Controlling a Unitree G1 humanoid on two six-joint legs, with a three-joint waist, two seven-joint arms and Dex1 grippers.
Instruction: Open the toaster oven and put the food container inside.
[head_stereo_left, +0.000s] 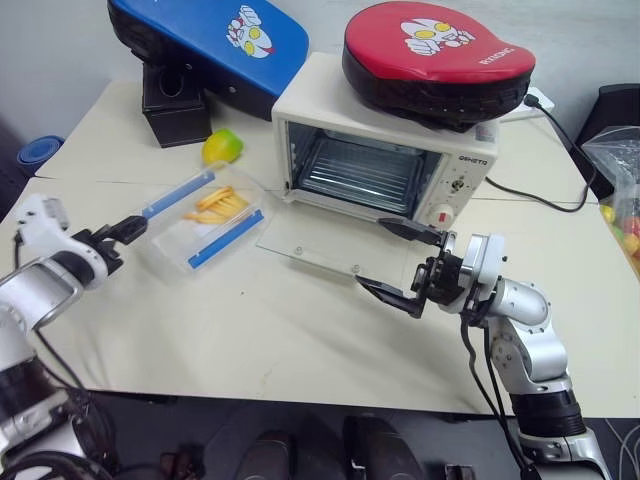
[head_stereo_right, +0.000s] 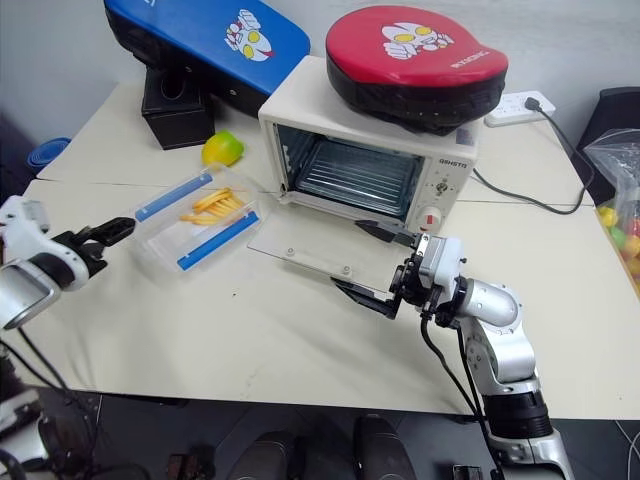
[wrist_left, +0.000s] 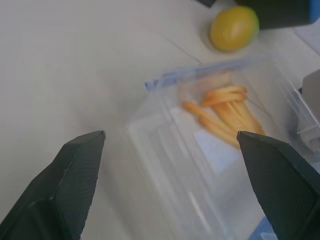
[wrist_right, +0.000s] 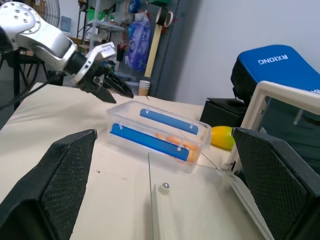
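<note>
A cream-coloured tabletop (head_stereo_left: 250, 340) fills the scene, with a pale wall behind it. At about 12 o'clock stands the cream-white toaster oven (head_stereo_left: 385, 145), its glass door (head_stereo_left: 320, 243) dropped flat onto the table and the wire rack (head_stereo_left: 362, 172) bare inside. A red padded mitt (head_stereo_left: 435, 55) lies on the oven's roof, and a blue padded mitt (head_stereo_left: 215, 40) leans on a black block (head_stereo_left: 175, 105) at 11 o'clock. A black power cord (head_stereo_left: 545, 195) runs from the oven toward a white power strip (head_stereo_left: 535, 100) at 1 o'clock. A clear bag of coloured pieces (head_stereo_left: 620, 190) sits at 3 o'clock.

The food container (head_stereo_left: 205, 218) rests on the table at 10 o'clock, just left of the lowered door, its two blue clip strips uppermost and yellow-orange sticks visible within. A yellow-green fruit (head_stereo_left: 222, 147) lies just behind it.

The left gripper (head_stereo_left: 128, 230) hovers at 9 o'clock, just beside the container's near-left end, fingers spread and not touching it. The right gripper (head_stereo_left: 400, 262) sits at 4 o'clock by the front edge of the door, below the oven's knob panel, fingers spread wide and holding nothing.
</note>
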